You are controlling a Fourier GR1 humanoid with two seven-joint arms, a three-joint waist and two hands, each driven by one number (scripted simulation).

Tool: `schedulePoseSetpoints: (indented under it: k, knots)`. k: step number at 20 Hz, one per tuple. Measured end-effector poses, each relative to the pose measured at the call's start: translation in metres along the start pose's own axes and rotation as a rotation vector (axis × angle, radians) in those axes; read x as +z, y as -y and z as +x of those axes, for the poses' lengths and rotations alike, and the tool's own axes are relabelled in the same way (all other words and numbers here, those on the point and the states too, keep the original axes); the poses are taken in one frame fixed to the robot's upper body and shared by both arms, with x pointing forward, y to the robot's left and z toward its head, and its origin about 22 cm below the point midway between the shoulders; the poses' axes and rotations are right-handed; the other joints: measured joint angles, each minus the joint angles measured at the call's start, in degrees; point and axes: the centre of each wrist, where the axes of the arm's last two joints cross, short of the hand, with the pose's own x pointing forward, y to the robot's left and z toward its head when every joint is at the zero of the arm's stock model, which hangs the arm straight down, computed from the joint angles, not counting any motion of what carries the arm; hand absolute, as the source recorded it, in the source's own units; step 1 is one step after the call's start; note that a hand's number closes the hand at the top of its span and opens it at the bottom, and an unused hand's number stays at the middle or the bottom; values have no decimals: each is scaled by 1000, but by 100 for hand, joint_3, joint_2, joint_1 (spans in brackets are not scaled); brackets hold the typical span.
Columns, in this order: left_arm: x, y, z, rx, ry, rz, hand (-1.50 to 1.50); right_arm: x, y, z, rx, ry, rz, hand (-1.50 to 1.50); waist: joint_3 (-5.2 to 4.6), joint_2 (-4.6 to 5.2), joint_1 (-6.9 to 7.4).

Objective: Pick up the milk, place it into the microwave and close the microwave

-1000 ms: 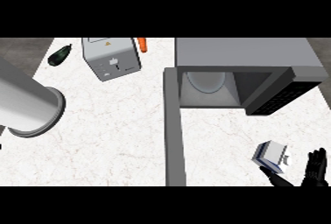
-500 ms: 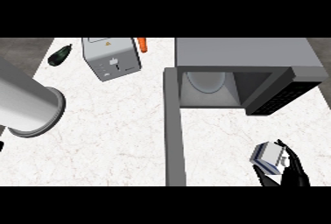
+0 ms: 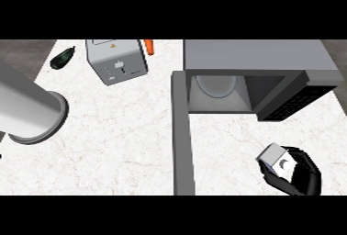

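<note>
White marble counter point(image 3: 122, 137) filled your view from above. Nearest you, at the lower right, your right hand point(image 3: 301, 176) had its fingers curled round the milk carton point(image 3: 278, 160). The carton sat tilted in the grip, either low over the counter or on it; you could not tell which. To its left, the microwave door point(image 3: 181, 137) stood swung wide, running toward you like a long grey bar and leaving the way in free. Beyond the hand, the microwave point(image 3: 257, 55) sat open with its pale turntable point(image 3: 217, 85) showing inside, so the carton likely needed lifting forward and leftward into that opening. On the left, a large grey cylinder stood on the counter. Farthest back lay a toaster point(image 3: 116, 62), a carrot point(image 3: 148, 46) and a dark vegetable point(image 3: 62, 58), well apart from the work.
</note>
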Motion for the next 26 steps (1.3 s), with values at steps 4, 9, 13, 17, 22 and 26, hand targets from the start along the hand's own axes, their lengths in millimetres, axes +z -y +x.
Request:
schedulePoseSetpoints:
  k: [4, 9, 13, 17, 22, 26]
  knots:
    - [-4, 6, -1, 8, 0, -8, -150, -35, -5, 8, -65, 25, 152, 150, 4, 4, 13]
    - [-1, -1, -2, 12, 5, -3, -150, -55, -16, 23, -131, 60, 293, 150, 1, -2, -1]
    - [0, 0, -4, 17, 9, -3, -150, -58, -35, 38, -194, 74, 372, 150, 0, -6, -17]
    - [5, 2, -5, 18, 4, 1, -150, -65, -54, 65, -232, 82, 426, 150, -1, -11, -26]
    - [6, -9, -4, 22, -6, 5, -150, -74, -80, 96, -193, 110, 454, 150, 0, -7, -20]
    - [4, -12, -2, 20, -13, 10, -150, -89, -102, 115, -123, 122, 455, 150, 0, -3, -8]
